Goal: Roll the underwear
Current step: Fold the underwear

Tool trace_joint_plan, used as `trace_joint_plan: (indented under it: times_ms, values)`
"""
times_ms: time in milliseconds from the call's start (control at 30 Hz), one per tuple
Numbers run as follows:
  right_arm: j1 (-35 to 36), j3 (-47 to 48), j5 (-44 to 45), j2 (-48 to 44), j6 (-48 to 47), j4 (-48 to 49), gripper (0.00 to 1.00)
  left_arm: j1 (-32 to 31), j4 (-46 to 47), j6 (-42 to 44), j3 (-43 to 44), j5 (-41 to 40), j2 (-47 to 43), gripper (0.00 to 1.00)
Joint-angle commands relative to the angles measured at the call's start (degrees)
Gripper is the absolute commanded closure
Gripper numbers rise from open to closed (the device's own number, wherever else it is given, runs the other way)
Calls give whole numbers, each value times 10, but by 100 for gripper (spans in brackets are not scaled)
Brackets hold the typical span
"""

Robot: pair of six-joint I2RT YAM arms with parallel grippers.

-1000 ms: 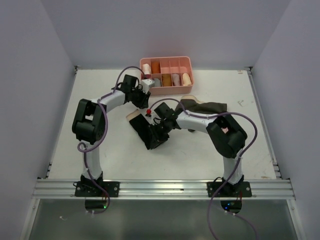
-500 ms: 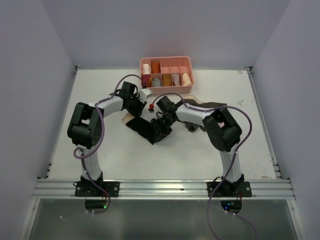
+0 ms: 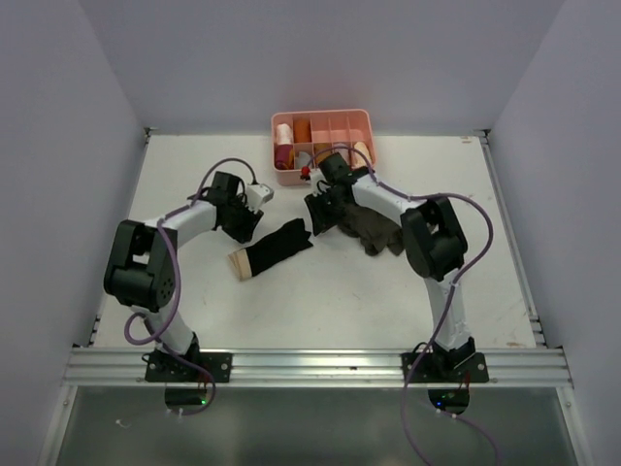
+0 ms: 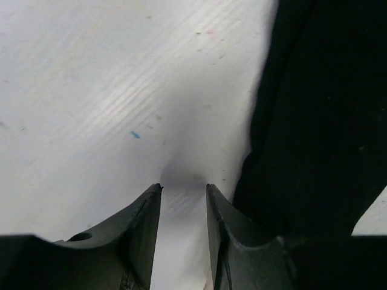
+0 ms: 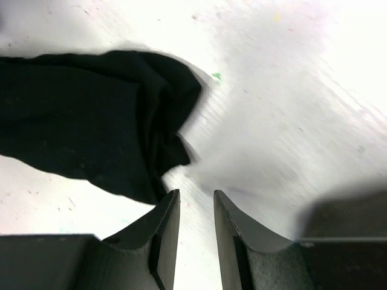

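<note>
The underwear [image 3: 277, 247], black with a beige waistband [image 3: 238, 264] at its near-left end, lies stretched out on the white table between the two arms. My left gripper [image 3: 246, 223] hovers just left of its far edge, open, with only bare table between its fingers; the black cloth [image 4: 320, 121] fills the right of the left wrist view. My right gripper [image 3: 318, 211] sits just beyond the cloth's right end, open and empty. In the right wrist view the underwear [image 5: 91, 133] lies at the upper left, apart from the fingertips [image 5: 172, 199].
A pink divided tray [image 3: 323, 116] with several rolled garments stands at the back centre. An olive-brown garment [image 3: 376, 229] lies crumpled under the right arm's forearm. A small red-tipped part [image 3: 305, 174] shows by the tray's front wall.
Both grippers have pulled away from the underwear, the left one to the left, the right one back and to the right. The cloth now lies longer and flatter, lower left to upper right.
</note>
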Motion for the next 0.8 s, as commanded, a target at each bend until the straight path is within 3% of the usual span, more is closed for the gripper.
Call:
trace_joint_plan:
  times_ms: [0,133,233,600,767]
  values:
    - [-1,-24,-4,-72,-36,-25,66,38,0,-14,21,16,-33,60]
    - [19,-93,-54,-147,18,-16,65,65,-13,-19,70,27,-13,59]
    - [42,-129,-48,-152,48,-3,66,69,-22,2,64,15,-6,61]
    - [64,-141,-17,-61,118,47,69,48,-48,79,-45,-8,-50,70]
    - [59,-86,-4,-10,126,56,69,33,-57,111,-120,37,-89,71]
